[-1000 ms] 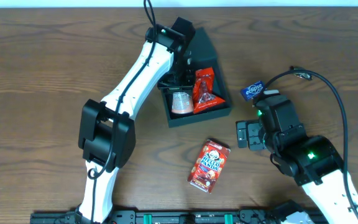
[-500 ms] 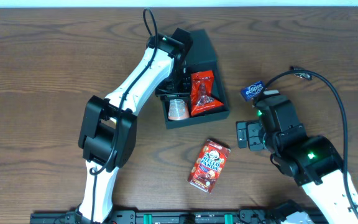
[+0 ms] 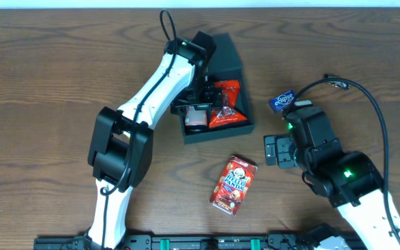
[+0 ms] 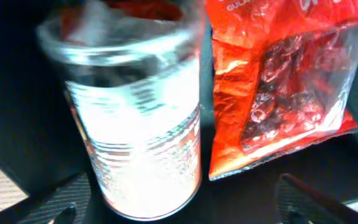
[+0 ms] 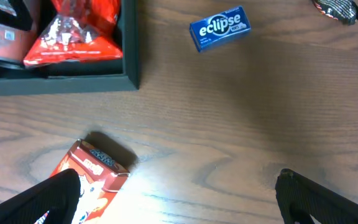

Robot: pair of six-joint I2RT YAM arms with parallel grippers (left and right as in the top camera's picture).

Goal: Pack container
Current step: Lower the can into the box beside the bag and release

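Container: the dark box (image 3: 217,132) sits on the wooden surface (image 3: 47,83) at the far middle, turned a little askew. Its hinged lid (image 3: 222,52) is open and lies back on the far side.

Left pincer: my left pincer (image 4: 183,183) hangs inside the container. Both fingers are spread wide, one in each lower corner of the wrist view. I see no clamp on anything.

Round can: a pale can (image 4: 135,124) with a white and red label lies between those spread fingers, in the left part of the container. The view is blurred, so I cannot tell whether a finger touches it.

Red bag: a red snack bag (image 3: 226,104) with a clear window lies in the right part of the container, just beside the can.

Right pincer: my right pincer (image 5: 178,180) hovers over bare surface, near and to the right of the container. Its fingers stand apart with nothing between them.

Red box: a red Hello Panda box (image 3: 233,184) lies flat on the surface, nearer to me than the container and apart from it. Its corner is well below the right pincer's left finger.

Blue pack: an Eclipse pack (image 3: 281,101) lies on the surface to the right of the container, not touching it.
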